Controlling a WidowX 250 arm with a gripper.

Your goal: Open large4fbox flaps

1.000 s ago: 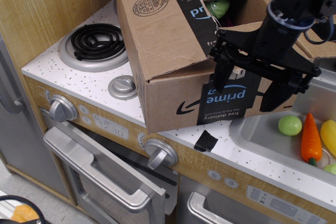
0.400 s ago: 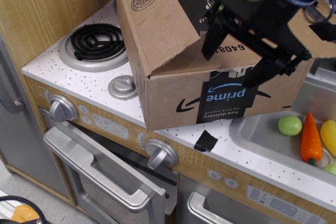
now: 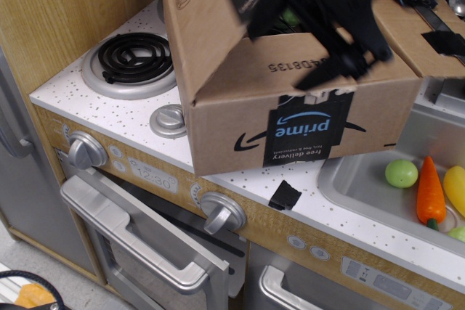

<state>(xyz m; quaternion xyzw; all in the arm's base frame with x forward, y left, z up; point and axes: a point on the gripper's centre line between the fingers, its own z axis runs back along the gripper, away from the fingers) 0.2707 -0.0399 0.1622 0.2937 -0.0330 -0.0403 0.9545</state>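
While your hand [image 3: 301,30], fingers spread apart and blurred, sits over the near flap [image 3: 290,70] of the large4fbox [image 3: 290,125] on the counter [image 3: 109,110], you're mid-opening, so next fold the left flap fully outward.

The black end effector [image 3: 309,30] (blurred) hangs tilted, its two fingers spread wide apart.

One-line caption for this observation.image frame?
Blurred gripper raises a flap of the cardboard box on the toy stove counter.
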